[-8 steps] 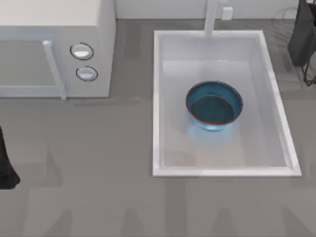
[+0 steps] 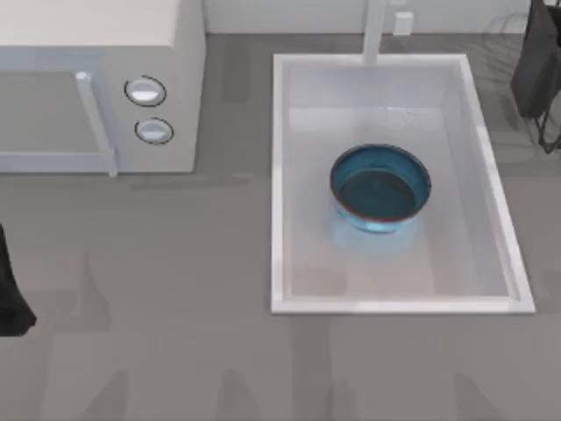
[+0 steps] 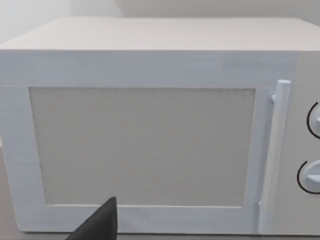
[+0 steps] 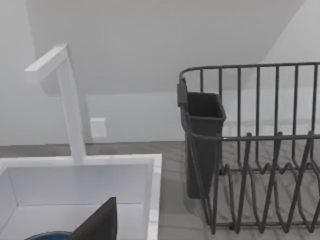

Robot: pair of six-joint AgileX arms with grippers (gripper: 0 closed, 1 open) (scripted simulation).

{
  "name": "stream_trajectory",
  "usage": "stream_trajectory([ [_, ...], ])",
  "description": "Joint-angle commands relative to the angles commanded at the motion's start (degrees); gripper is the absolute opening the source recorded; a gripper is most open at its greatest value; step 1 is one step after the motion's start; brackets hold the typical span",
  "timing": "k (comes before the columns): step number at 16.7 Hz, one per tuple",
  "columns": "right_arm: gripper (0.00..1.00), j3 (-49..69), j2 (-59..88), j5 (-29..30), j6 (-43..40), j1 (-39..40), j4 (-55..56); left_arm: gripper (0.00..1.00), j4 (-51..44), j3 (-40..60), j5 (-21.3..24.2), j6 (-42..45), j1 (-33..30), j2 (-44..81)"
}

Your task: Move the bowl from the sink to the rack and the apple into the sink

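Over the table, from above: blue bowl (image 2: 379, 189) upright near the middle of the sink (image 2: 277, 175); left arm (image 2: 10, 298) parked at the table's left edge, right arm (image 2: 536, 66) out of view; microwave (image 2: 96, 88) at the far left corner. From the left wrist: left gripper (image 3: 100, 225) facing the microwave door (image 3: 142, 145), open or closed impossible to tell. From the right wrist: right gripper (image 4: 100, 222) facing the tap (image 4: 70, 100) and rack (image 4: 260, 150), grip likewise impossible to tell.
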Motion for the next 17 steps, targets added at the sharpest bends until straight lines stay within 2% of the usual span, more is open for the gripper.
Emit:
stream_trajectory([
  [5, 1.00, 22.93, 21.36, 0.86, 2.46, 3.11, -9.44, 1.00, 0.00, 0.00, 0.00, 0.00, 0.00, 0.00],
  [11, 1.00, 57.84, 62.13, 2.47, 5.03, 7.79, -22.00, 1.00, 0.00, 0.00, 0.00, 0.00, 0.00, 0.00],
  [17, 1.00, 78.07, 95.96, 5.03, 7.54, 12.81, -37.89, 1.00, 0.00, 0.00, 0.00, 0.00, 0.00, 0.00],
])
